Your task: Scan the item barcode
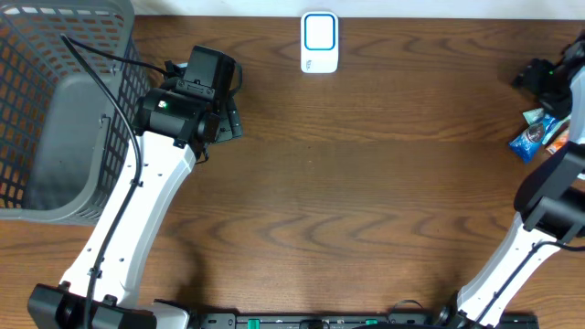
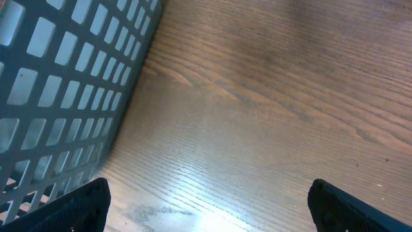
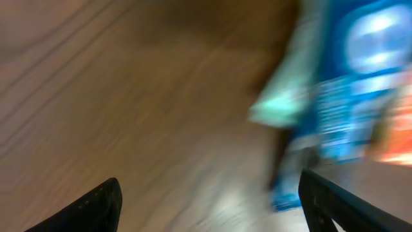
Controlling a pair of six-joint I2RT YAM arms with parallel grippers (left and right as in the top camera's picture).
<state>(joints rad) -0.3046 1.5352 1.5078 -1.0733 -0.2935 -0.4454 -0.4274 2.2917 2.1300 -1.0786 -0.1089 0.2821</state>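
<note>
Far right on table [image 1: 366, 183], blue packet [image 1: 530, 140] lies among other packets [image 1: 535, 115], well apart from scanner [image 1: 319, 42]. Right gripper [image 3: 209, 183] wide, empty, near it. Left gripper [image 2: 207, 193] wide, empty. Risk: grab takes two packets, barcode hidden.

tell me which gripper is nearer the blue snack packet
Right. The right gripper hangs just beside the blue packet; the left gripper is far off on the other side, next to the grey basket.
</note>
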